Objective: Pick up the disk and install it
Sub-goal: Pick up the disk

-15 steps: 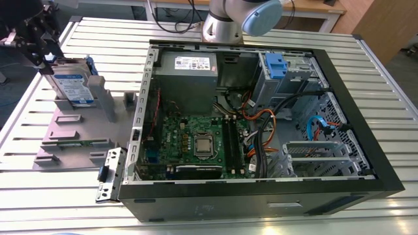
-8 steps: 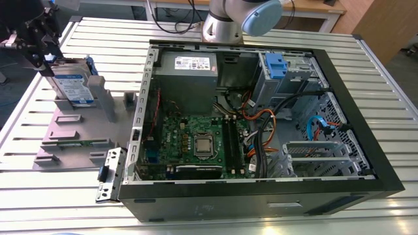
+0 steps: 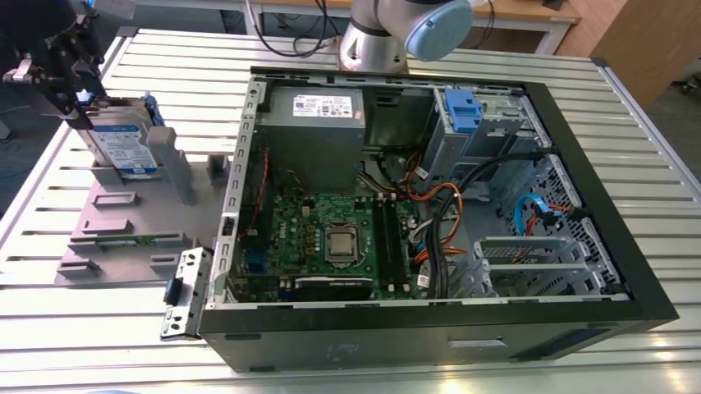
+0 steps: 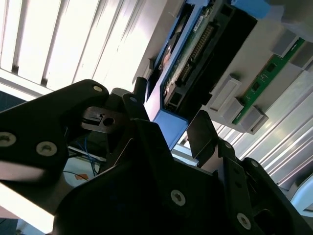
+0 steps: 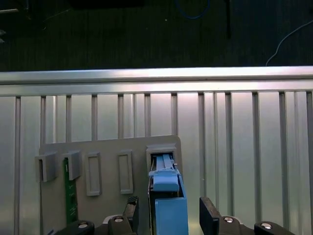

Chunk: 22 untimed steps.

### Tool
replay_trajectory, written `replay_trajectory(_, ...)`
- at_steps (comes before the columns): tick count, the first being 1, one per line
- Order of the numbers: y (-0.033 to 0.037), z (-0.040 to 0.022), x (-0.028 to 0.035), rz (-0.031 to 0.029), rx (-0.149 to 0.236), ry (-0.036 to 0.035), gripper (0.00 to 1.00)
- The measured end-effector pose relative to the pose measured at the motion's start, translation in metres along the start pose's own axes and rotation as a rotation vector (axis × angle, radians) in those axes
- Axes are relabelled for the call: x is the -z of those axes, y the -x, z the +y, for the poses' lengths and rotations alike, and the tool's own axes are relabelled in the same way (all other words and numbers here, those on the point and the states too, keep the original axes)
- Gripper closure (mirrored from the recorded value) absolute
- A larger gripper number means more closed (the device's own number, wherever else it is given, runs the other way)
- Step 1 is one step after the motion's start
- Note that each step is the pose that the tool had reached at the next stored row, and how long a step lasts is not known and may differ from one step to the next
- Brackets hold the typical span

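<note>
The disk (image 3: 123, 141) stands on edge in a slot of the grey holder plate (image 3: 121, 238), at the exterior view's left. It is silver with a blue-and-white label and blue rails. My gripper (image 3: 82, 107) hangs right above it, open. In the first wrist view the disk's blue rail (image 5: 168, 208) sits between my two black fingers (image 5: 210, 215), with a small gap on each side. The second wrist view shows the disk (image 4: 188, 73) running away from the gripper (image 4: 171, 122), its circuit-board side facing the camera.
An open computer case (image 3: 613, 312) lies at the exterior view's right, with a grey power supply (image 3: 315, 107), motherboard (image 3: 328, 238) and a drive bay with a blue latch (image 3: 460, 111). A green memory stick (image 5: 71, 196) stands in the holder plate. The table (image 3: 657, 164) is slatted aluminium.
</note>
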<state>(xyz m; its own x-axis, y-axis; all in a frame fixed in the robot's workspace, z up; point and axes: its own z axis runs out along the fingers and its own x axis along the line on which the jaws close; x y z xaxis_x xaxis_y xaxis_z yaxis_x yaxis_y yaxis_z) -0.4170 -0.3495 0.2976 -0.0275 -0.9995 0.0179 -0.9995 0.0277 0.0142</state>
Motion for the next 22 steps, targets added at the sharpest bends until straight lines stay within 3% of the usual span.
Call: replay_trajectory(22,0.0009,0.0005,-0.0107,0.001,0.025,-0.0001,0.4)
